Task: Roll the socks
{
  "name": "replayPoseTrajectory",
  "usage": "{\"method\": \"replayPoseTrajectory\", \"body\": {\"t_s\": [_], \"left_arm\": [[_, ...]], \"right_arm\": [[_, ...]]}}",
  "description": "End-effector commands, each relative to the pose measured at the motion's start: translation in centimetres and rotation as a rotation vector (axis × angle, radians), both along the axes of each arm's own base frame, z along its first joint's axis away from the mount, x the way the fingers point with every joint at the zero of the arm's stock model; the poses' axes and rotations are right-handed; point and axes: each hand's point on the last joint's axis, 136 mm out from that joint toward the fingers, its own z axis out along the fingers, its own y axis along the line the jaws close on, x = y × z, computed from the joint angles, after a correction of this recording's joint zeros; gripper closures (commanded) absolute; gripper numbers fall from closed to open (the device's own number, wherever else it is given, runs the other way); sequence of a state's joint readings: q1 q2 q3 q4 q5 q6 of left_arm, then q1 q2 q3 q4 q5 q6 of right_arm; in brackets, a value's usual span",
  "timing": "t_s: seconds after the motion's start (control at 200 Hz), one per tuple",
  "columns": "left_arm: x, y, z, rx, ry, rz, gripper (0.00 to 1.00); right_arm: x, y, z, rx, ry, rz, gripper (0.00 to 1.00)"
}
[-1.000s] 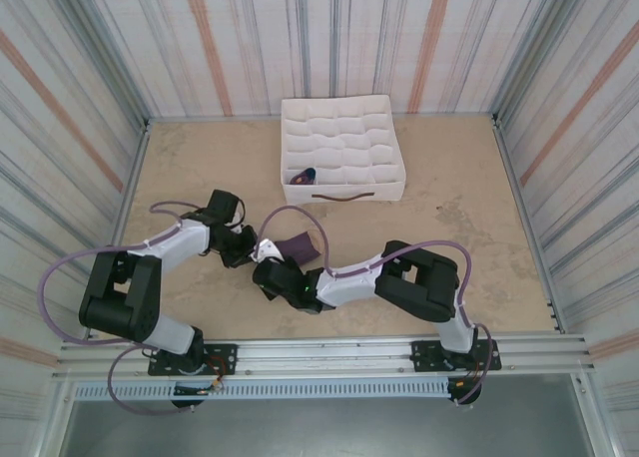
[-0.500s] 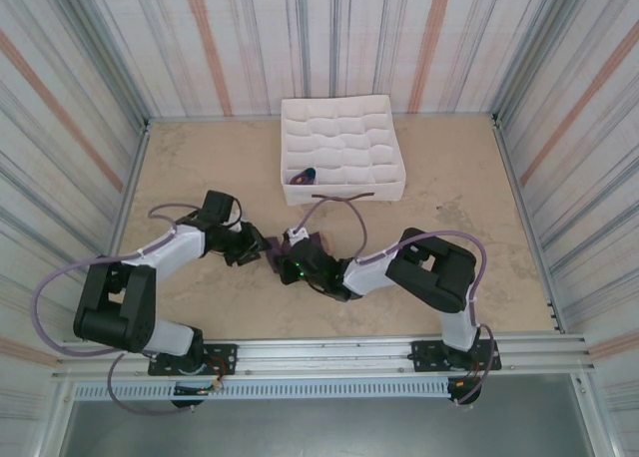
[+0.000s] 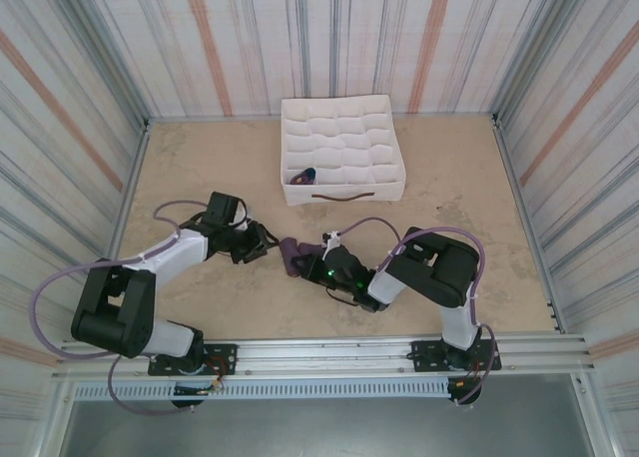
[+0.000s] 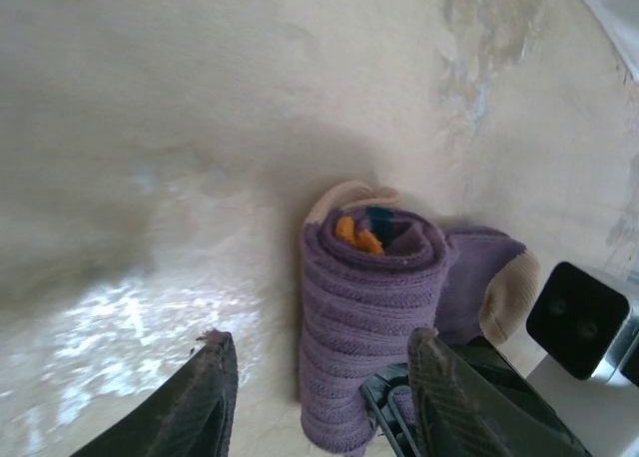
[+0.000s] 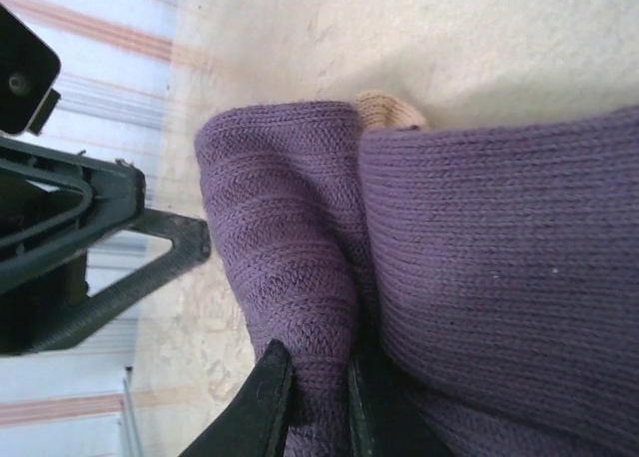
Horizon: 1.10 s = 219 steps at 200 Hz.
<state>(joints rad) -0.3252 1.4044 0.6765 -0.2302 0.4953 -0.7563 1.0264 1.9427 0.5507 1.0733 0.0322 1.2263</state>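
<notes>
The socks (image 4: 367, 307) lie on the table as a purple ribbed roll with orange ends showing at its far end, and a looser purple part with a beige tip (image 4: 509, 292) lies beside it. My left gripper (image 4: 319, 342) is open, its fingers standing just left of the roll without touching it. My right gripper (image 5: 315, 362) is shut on a fold of the socks (image 5: 290, 257) at the roll's near end. In the top view the socks (image 3: 293, 253) lie between the left gripper (image 3: 265, 242) and the right gripper (image 3: 312, 265).
A white fabric grid box (image 3: 344, 148) stands at the back centre, with a small purple bundle (image 3: 305, 176) in a front-left compartment. Striped walls enclose the table on three sides. The two grippers are very close together.
My left gripper has opened and let go of the socks. The right wrist has swung to the right, still gripping the fabric.
</notes>
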Motion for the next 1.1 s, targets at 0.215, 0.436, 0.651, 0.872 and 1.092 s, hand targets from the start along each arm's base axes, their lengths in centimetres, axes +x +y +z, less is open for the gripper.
{"method": "replayPoseTrajectory", "body": {"t_s": [0.215, 0.436, 0.651, 0.872, 1.092], "left_arm": [[-0.1, -3.7, -1.9, -0.011, -0.020, -0.102, 0.51], [-0.7, -5.1, -3.2, 0.021, 0.002, -0.147, 0.58], [-1.2, -5.3, -4.3, 0.055, 0.020, -0.166, 0.88], [-0.6, -4.6, -3.1, 0.132, -0.047, -0.231, 1.00], [0.2, -4.1, -1.7, 0.170, -0.120, -0.289, 1.00]], "right_arm": [[-2.5, -5.0, -8.3, -0.217, 0.236, -0.094, 1.00], [-2.4, -5.1, -8.5, -0.212, 0.241, -0.100, 1.00], [-2.0, -5.1, -7.5, -0.221, 0.211, -0.084, 0.92], [-0.7, -4.3, -2.2, -0.391, 0.075, 0.069, 0.61], [-0.3, -4.9, 2.6, -0.574, -0.011, 0.190, 0.50]]}}
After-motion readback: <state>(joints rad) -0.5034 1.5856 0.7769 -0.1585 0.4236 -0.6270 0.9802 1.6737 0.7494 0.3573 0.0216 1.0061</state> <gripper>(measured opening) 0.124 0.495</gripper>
